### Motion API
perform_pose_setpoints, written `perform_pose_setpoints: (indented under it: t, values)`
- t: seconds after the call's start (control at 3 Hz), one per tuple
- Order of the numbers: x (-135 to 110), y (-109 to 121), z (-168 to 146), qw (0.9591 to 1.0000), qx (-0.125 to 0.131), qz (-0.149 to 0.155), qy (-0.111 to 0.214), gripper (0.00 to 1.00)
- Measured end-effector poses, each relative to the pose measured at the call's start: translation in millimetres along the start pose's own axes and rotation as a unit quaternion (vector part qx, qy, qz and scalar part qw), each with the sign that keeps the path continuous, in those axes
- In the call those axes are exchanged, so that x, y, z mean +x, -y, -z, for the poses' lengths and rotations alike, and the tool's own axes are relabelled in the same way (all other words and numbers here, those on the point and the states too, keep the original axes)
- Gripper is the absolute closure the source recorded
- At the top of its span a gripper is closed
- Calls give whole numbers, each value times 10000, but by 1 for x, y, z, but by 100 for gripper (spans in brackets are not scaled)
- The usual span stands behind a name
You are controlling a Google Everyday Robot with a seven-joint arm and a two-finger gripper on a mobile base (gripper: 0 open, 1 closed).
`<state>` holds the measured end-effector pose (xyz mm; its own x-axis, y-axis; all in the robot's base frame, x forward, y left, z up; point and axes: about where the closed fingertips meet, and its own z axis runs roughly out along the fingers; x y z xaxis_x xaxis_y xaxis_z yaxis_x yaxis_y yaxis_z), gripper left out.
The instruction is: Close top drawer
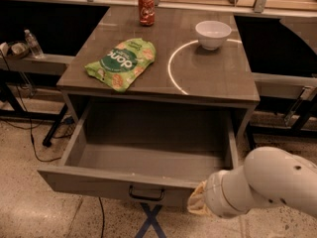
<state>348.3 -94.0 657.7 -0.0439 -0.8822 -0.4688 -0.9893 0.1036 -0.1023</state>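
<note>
Under the grey table, front centre: top drawer, pulled well out, deep box interior on view, black bar handle centred on its front.
- Gripper: low at the right end of the drawer front, touching or just beside it. Only a tan, cloth-like tip shows past the wrist; whether it is apart or together cannot be told.
- Arm: white, rounded, entering from the lower right, cut off by the picture's edge.
- Table top: green snack bag lying flat at left; red drinks can upright at the back, label unreadable; white bowl at back right, touching a white arc marked on the surface.
- Left shelf: clear plastic bottle, partly in shadow.
- Floor: blue tape cross below the handle, lower part cut off.
</note>
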Motion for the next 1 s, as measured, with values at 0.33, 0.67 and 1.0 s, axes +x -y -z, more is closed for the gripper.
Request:
perform_pose_setpoints:
  t: [0.33, 0.67, 1.0]
  values:
    - [-12, 23, -9, 9998, 134, 99, 62, 100]
    - [-35, 58, -17, 9989, 334, 283, 163, 100]
    - [-70, 97, -13, 9963, 621, 457, 386, 100]
